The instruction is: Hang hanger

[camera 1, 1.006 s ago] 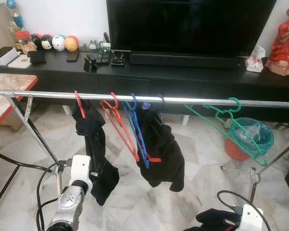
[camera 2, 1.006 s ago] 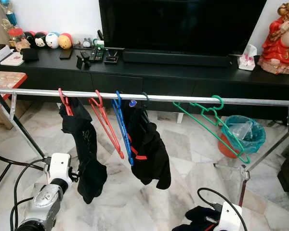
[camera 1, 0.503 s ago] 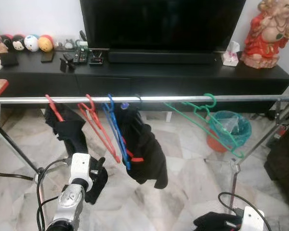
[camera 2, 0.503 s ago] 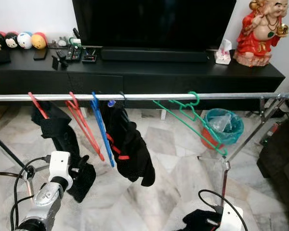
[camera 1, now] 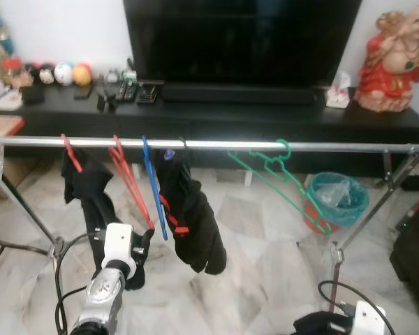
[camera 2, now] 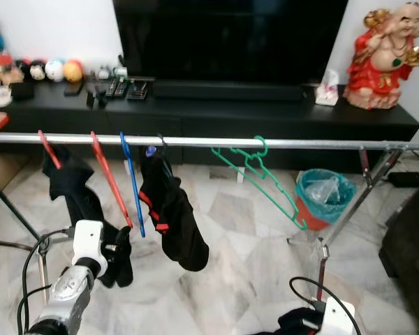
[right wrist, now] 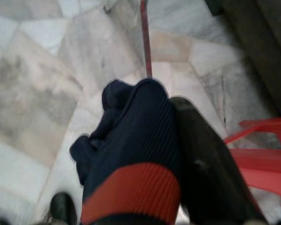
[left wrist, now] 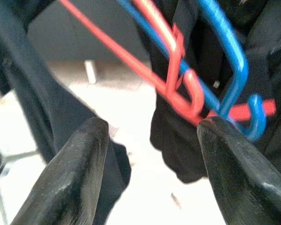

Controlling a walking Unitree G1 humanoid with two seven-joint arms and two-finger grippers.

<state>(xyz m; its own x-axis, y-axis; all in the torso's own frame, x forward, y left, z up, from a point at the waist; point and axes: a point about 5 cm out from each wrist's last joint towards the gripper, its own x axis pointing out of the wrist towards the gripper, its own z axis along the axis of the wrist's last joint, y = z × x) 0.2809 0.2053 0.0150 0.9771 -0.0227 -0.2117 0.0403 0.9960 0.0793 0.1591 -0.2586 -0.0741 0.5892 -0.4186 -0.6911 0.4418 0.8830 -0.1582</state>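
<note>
Looking along the silver rail (camera 1: 216,145), I take it as my landmark and read from its left end. A red hanger (camera 1: 72,153) hooks on there with a dark garment (camera 1: 91,192) drooping from it. Next on the rail hangs an empty red hanger (camera 1: 129,183), then a blue hanger (camera 1: 152,187) just beside it, then a black garment with a red trim (camera 1: 192,220) dangling below the rail's middle. Further right, a green hanger (camera 1: 279,183) hooks on the rail and slants down toward a teal bin (camera 1: 341,199) that stands on the marble floor (camera 1: 265,258) behind the rail's right leg.

Below the rail's left part, my left gripper (left wrist: 152,154) is raised toward the lower ends of the empty red and blue hangers. In the left wrist view its two black fingers (left wrist: 72,176) stand wide apart, holding nothing, with those hangers' lower corners just beyond them.

Low down, under the rail's right part, my right gripper (right wrist: 178,187) is clamped on a dark cloth with a red band (right wrist: 131,164); a red plastic chair or stool shows beyond it.

Behind the rail runs a black TV cabinet (camera 1: 216,115) with a red figurine (camera 1: 394,63) on its right end.
</note>
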